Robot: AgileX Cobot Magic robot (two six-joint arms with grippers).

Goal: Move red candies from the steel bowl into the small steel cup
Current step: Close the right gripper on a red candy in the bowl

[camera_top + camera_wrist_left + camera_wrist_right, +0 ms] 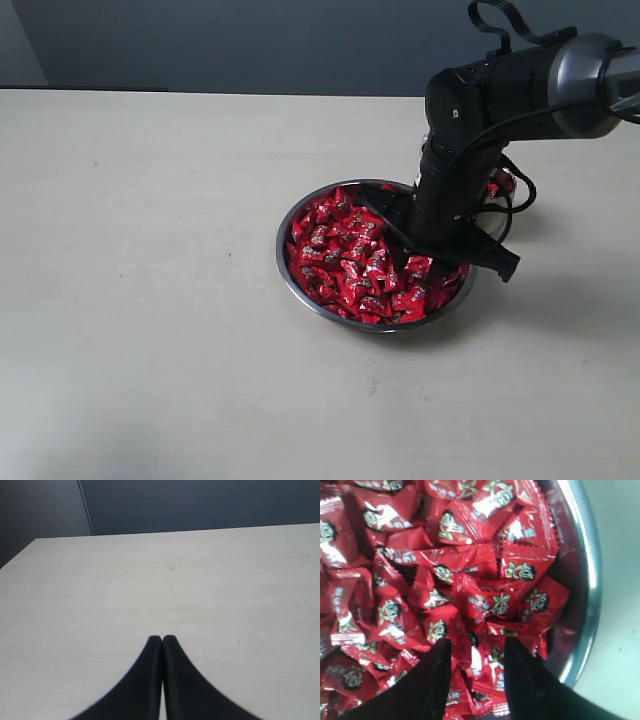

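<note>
The steel bowl (pixel 282 252) sits mid-table, heaped with red candies (pixel 345 255). My right gripper (pixel 420 262) points down into the bowl's right side. In the right wrist view it (pixel 476 647) is open, its two black fingers just above the candies (pixel 445 570) with a few wrappers showing between them, close to the bowl's rim (pixel 590 580). A small shiny steel thing with red in it, probably the small steel cup (pixel 503 184), peeks out behind the right arm; most of it is hidden. My left gripper (pixel 162 639) is shut on nothing above bare table.
The pale table (pixel 150 300) stretches wide to the left of and in front of the bowl. A dark wall runs along the table's far edge. Black cables loop from the right arm (pixel 520 195) near the cup.
</note>
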